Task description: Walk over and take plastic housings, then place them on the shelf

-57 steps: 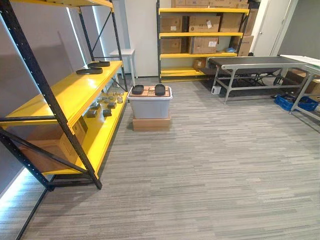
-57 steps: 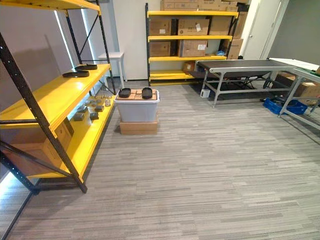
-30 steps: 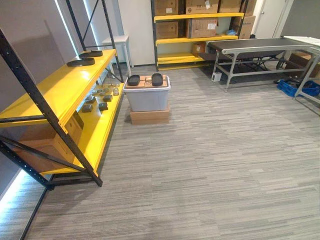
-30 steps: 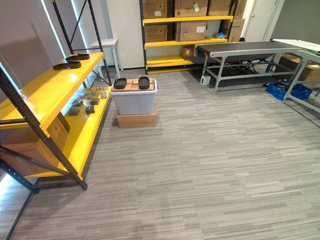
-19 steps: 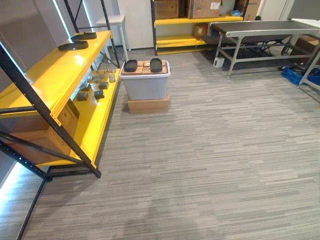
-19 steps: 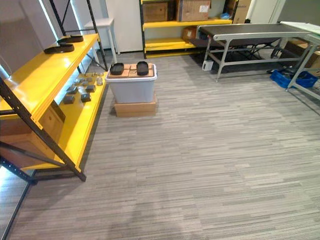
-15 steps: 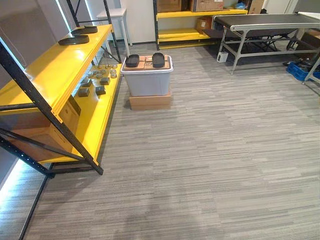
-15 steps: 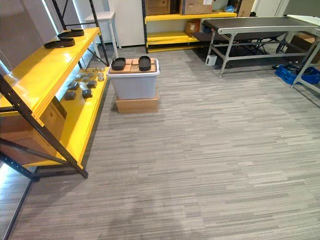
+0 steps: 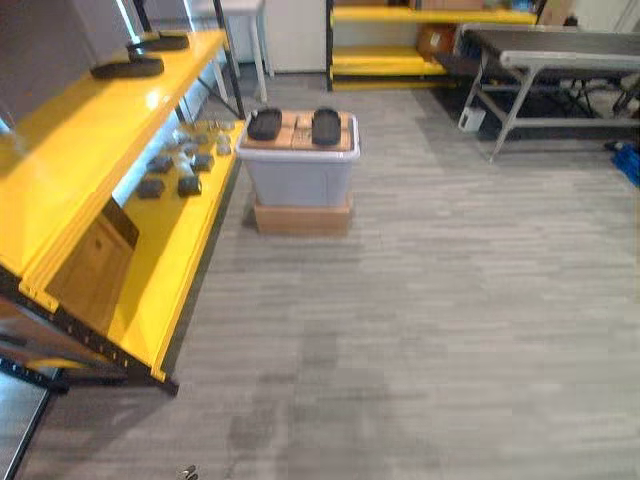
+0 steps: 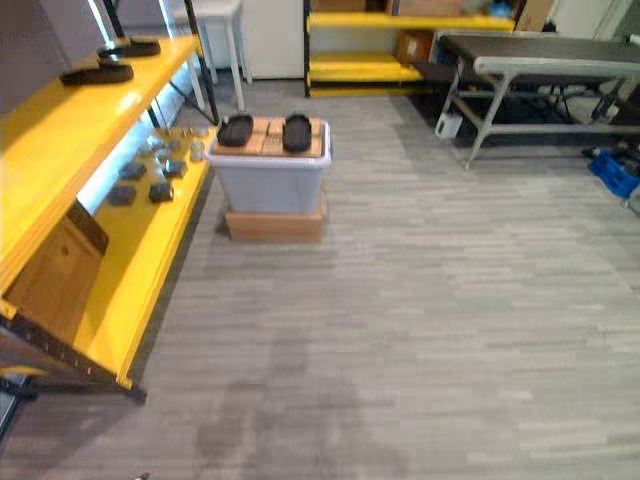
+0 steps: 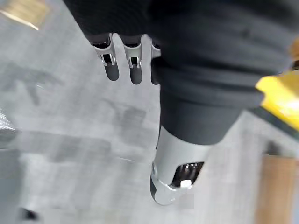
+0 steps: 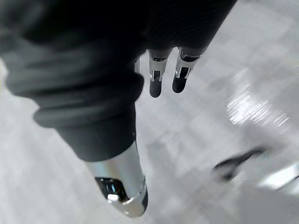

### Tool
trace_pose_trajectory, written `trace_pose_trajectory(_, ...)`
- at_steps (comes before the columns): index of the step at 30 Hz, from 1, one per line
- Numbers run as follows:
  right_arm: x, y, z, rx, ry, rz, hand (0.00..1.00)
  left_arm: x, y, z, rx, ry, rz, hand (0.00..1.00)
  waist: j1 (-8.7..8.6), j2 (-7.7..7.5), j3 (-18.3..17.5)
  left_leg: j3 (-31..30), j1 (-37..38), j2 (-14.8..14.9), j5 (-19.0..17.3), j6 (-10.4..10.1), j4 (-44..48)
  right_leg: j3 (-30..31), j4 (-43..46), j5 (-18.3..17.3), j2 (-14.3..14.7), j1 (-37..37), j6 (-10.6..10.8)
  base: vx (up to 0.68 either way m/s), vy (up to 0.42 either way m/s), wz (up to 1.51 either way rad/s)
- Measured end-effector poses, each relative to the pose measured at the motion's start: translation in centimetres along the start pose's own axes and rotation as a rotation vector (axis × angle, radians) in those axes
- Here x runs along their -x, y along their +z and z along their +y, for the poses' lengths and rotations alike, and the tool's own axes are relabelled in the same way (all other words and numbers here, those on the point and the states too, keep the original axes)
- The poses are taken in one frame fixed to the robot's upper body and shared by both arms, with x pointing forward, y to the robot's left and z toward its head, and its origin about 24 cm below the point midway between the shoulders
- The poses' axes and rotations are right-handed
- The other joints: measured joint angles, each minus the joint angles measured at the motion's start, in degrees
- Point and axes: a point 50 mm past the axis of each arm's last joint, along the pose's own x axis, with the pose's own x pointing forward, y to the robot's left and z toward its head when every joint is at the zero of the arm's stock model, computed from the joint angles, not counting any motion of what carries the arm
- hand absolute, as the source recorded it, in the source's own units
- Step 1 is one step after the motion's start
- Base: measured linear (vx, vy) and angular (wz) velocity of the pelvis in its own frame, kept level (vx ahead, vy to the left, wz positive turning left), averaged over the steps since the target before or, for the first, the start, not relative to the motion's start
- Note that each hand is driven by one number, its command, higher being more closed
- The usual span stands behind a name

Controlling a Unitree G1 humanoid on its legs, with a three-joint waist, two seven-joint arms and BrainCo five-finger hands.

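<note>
The left hand [image 11: 196, 84] and the right hand [image 12: 84, 93] hang released, fingers straight, over bare grey floor [image 9: 450, 300], holding nothing. Two black plastic housings [image 9: 265, 124] lie side by side on a lidded grey bin [image 9: 298, 180], well ahead of both hands; two more sit on the yellow shelf [image 9: 70, 150], on the left hand's side
</note>
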Motion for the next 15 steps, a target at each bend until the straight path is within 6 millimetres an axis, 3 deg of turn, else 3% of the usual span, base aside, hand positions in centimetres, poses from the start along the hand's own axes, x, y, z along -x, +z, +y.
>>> trace_pose_trajectory(1,-0.1,0.5,0.4,0.0,0.01,-0.018,0.0,0.1,-0.2,0.0,0.014,0.001,-0.002,0.0,0.67,0.07,-0.1,1.2,-2.5,0.3,-1.0,0.5,-1.9,0.9,-1.7,-0.1,-0.2,1.8,0.1,0.81,0.02,-0.78)
trace_pose_trajectory(2,-0.3,1.6,1.3,0.01,0.039,-0.051,0.0,0.4,-0.8,0.0,0.026,0.002,0.008,0.0,2.23,-0.11,-0.1,3.0,-7.0,-0.1,-2.3,0.6,-9.5,3.1,-4.2,-0.6,-1.5,4.5,1.0,0.79,0.117,-0.99)
trace_pose_trajectory(3,-0.6,2.6,2.4,0.002,0.062,-0.074,0.0,0.7,-1.9,0.0,0.048,0.01,0.04,0.0,3.4,-0.57,0.1,3.4,-9.6,-1.8,-2.0,0.8,-22.3,4.7,-5.3,-1.8,-3.8,6.6,2.7,0.79,0.166,-1.03)
trace_pose_trajectory(5,-0.7,3.6,3.1,0.006,0.08,-0.104,0.0,1.4,-3.6,-0.3,0.064,0.008,0.086,0.0,4.76,-0.65,0.0,3.1,-11.8,-2.4,0.8,1.4,-41.6,6.4,-7.1,-4.6,-6.9,10.7,5.4,0.69,0.234,-0.84)
trace_pose_trajectory(6,-0.7,3.3,3.0,0.01,0.07,-0.097,0.0,1.8,-4.5,-0.4,0.066,0.01,0.113,0.0,5.14,-0.96,-0.9,3.9,-13.1,-2.2,7.5,1.2,-41.8,6.3,-8.0,-6.3,-8.4,13.4,6.1,0.73,0.286,-0.51)
trace_pose_trajectory(7,-0.7,2.9,3.1,0.017,0.066,-0.087,0.0,1.9,-4.9,-0.4,0.063,0.012,0.127,0.0,5.11,-1.31,-1.8,3.7,-13.2,-3.2,9.4,3.2,-40.8,6.2,-7.5,-6.3,-9.2,14.0,6.0,0.76,0.331,-0.01)
trace_pose_trajectory(8,-0.6,2.3,3.2,0.015,0.066,-0.062,0.0,1.8,-5.0,-0.8,0.053,0.002,0.134,0.0,4.56,-1.82,-2.7,2.1,-13.2,-5.0,9.0,4.9,-39.8,5.9,-5.3,-5.0,-10.3,13.7,4.4,0.81,0.365,0.18)
trace_pose_trajectory(9,-0.6,1.8,3.4,0.011,0.069,-0.048,0.0,1.9,-5.1,-1.0,0.048,-0.007,0.136,0.0,4.41,-2.65,-3.7,0.3,-12.4,-6.7,9.5,8.5,-38.8,6.9,2.4,-2.7,-11.6,10.6,7.0,0.82,0.379,0.14)
trace_pose_trajectory(10,-0.6,1.5,3.4,0.009,0.068,-0.036,0.0,1.9,-5.2,-0.8,0.046,-0.002,0.14,0.0,4.52,-3.01,-3.7,0.3,-10.6,-7.2,10.7,9.8,-38.6,7.9,7.2,-1.2,-12.1,9.9,9.2,0.85,0.381,0.09)
trace_pose_trajectory(11,-0.4,0.5,3.4,0.003,0.063,-0.004,0.0,2.1,-5.6,0.0,0.033,0.015,0.16,0.0,4.18,-5.04,-3.9,0.5,-5.4,-9.4,8.1,10.1,-39.4,9.2,18.9,4.4,-13.6,7.6,12.0,0.82,0.301,0.28)
trace_pose_trajectory(12,-0.2,-0.6,2.6,0.004,0.042,0.03,0.0,2.0,-5.6,0.2,0.025,0.018,0.165,0.0,3.52,-5.89,-4.3,-0.1,0.0,-10.7,6.1,10.6,-42.2,10.7,32.2,16.1,-14.5,2.7,15.7,0.8,0.253,0.4)
trace_pose_trajectory(13,-0.2,-0.9,2.5,0.005,0.04,0.043,0.0,2.0,-5.6,0.3,0.023,0.021,0.164,0.0,3.32,-6.1,-4.3,-0.4,2.9,-11.2,5.5,10.6,-43.6,10.5,39.1,17.2,-15.1,-0.2,17.1,0.74,0.159,0.47)
trace_pose_trajectory(14,-0.1,-1.2,2.5,0.008,0.04,0.052,0.0,2.0,-5.5,0.2,0.018,0.023,0.164,0.0,2.5,-5.82,-4.1,-1.4,9.6,-11.7,4.9,10.4,-47.0,6.6,50.1,13.4,-17.2,-5.4,14.7,0.71,0.115,0.41)
trace_pose_trajectory(15,-0.1,-1.3,2.5,0.009,0.041,0.054,0.0,1.8,-5.2,-0.2,0.007,0.014,0.156,0.0,1.47,-4.86,-3.8,-3.1,16.0,-11.4,4.7,10.5,-51.4,1.5,54.0,8.3,-18.3,-9.5,11.6,0.69,0.089,0.41)
